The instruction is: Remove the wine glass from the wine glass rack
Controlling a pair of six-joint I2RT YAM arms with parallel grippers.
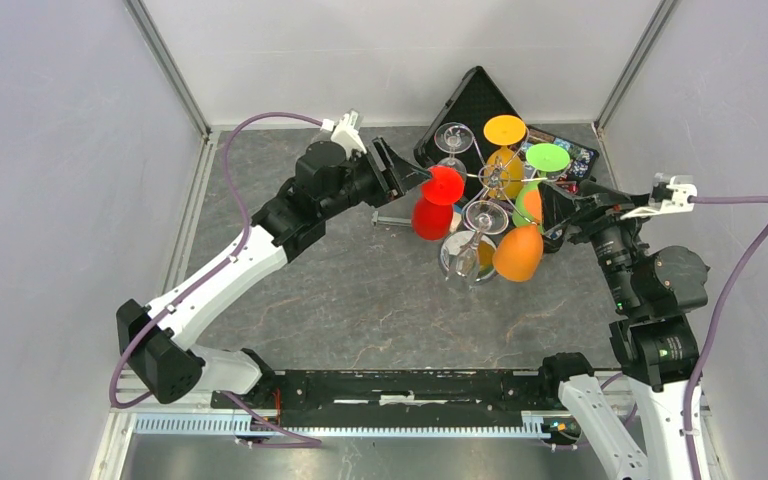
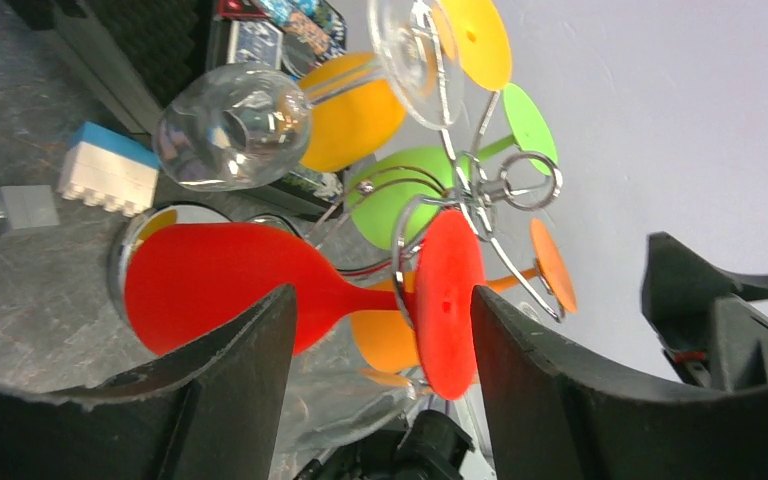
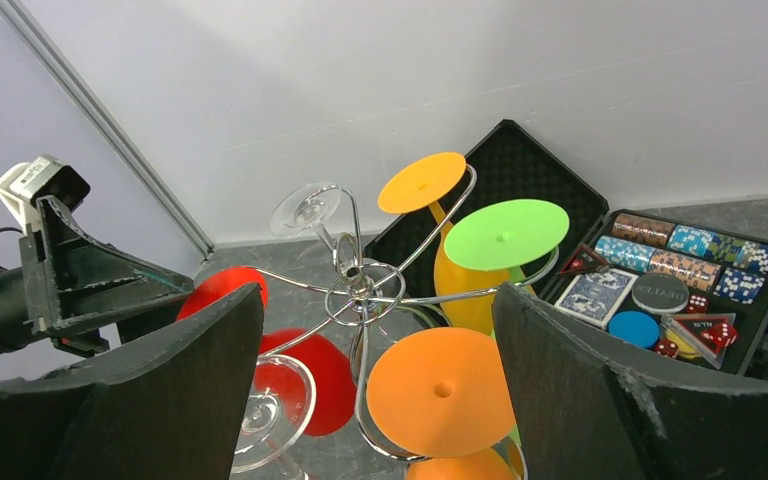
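While the red wine glass (image 1: 432,218) hung upside down, foot caught in a scrolled arm on the left side of the wine glass rack (image 1: 490,178), the left gripper (image 1: 412,178) stood level with its stem. In the left wrist view one black finger (image 2: 245,370) lay beside the red bowl, the other at the outer face of the foot disc. The jaws were apart, with a clear gap on the bowl side. The other finger stood just beside the disc's rim; whether it touched could not be told. Nothing was clamped.

The right gripper (image 1: 548,210) faced the rack from the opposite side, its jaws spread wide and holding nothing. In the right wrist view they framed the rack's central ring.

An orange glass (image 1: 518,252), a green glass (image 1: 548,158), a yellow glass (image 1: 505,130) and two clear glasses (image 1: 454,137) also hung inverted from the rack. Its round mirrored base rested on the grey stone-patterned table (image 1: 360,300). A white-and-blue block (image 2: 108,170) lay on the table near the base.

Behind the rack a black case (image 1: 475,105) stood open. It held rows of poker chips (image 3: 695,250), a blue-backed card deck (image 3: 590,295), red dice (image 3: 720,333) and a dark round disc (image 3: 660,292). The pale lettering on the disc was too small to read.
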